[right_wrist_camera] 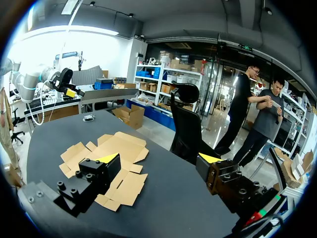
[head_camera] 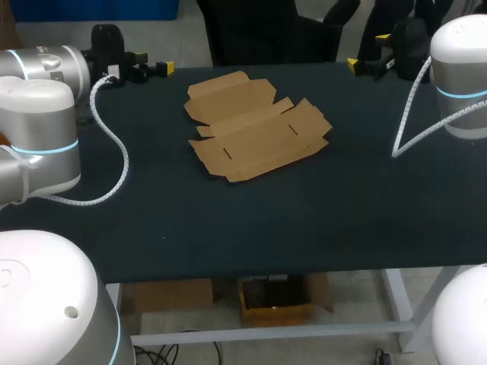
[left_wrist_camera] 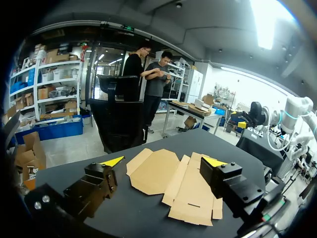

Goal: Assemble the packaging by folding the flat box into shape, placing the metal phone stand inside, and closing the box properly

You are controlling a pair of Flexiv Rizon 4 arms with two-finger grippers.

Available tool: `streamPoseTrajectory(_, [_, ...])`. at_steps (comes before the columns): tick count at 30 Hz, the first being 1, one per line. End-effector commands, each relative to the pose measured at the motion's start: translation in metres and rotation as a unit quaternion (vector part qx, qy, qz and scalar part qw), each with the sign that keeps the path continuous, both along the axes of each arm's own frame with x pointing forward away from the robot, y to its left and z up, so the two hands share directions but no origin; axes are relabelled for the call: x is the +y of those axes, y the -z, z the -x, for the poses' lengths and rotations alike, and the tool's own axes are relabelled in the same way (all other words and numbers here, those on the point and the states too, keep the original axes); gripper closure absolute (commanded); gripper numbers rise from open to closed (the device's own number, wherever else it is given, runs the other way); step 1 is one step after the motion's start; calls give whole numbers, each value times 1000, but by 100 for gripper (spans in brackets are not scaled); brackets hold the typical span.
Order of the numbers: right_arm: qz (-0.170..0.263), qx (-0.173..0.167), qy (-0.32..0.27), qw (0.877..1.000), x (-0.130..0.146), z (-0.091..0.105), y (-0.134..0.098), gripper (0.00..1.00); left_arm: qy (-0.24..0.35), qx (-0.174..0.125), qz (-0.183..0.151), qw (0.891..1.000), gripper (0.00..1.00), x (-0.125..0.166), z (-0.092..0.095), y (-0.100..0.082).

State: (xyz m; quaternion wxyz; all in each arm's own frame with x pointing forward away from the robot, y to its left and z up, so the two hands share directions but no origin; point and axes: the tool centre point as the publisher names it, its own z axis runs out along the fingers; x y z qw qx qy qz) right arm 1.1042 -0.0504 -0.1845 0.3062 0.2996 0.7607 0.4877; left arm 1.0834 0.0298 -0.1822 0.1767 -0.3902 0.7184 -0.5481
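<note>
Upper middle of the head view, the box [head_camera: 255,129] lies wholly flat on the worktop [head_camera: 228,220], so by my reading nothing of the task is done: folding, loading and closing all remain. The stand shows only in the right wrist view. The box is one die-cut sheet of plain brown cardboard, matte and stiff-looking, with a scalloped flap at its far end, small tabs along the edges, pressed crease lines and a few short slots. The worktop is dark, dull and cloth-like. The left claw [left_wrist_camera: 163,161] at upper left and the right claw [right_wrist_camera: 158,157] at upper right both stand wide apart and empty, well clear of the box, black bodies with yellow tips.
</note>
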Motion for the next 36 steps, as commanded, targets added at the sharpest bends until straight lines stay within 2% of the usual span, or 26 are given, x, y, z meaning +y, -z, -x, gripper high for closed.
streamPoseTrajectory(1, [0,0,0,1000,0,0,0,0,0,0,0,1000,0,0,0,0])
streamPoseTrajectory(33, [0,0,0,1000,0,0,0,0,0,0,0,1000,0,0,0,0])
streamPoseTrajectory(36, [0,0,0,1000,0,0,0,0,-2,9,-8,1000,0,-1,-1,-1])
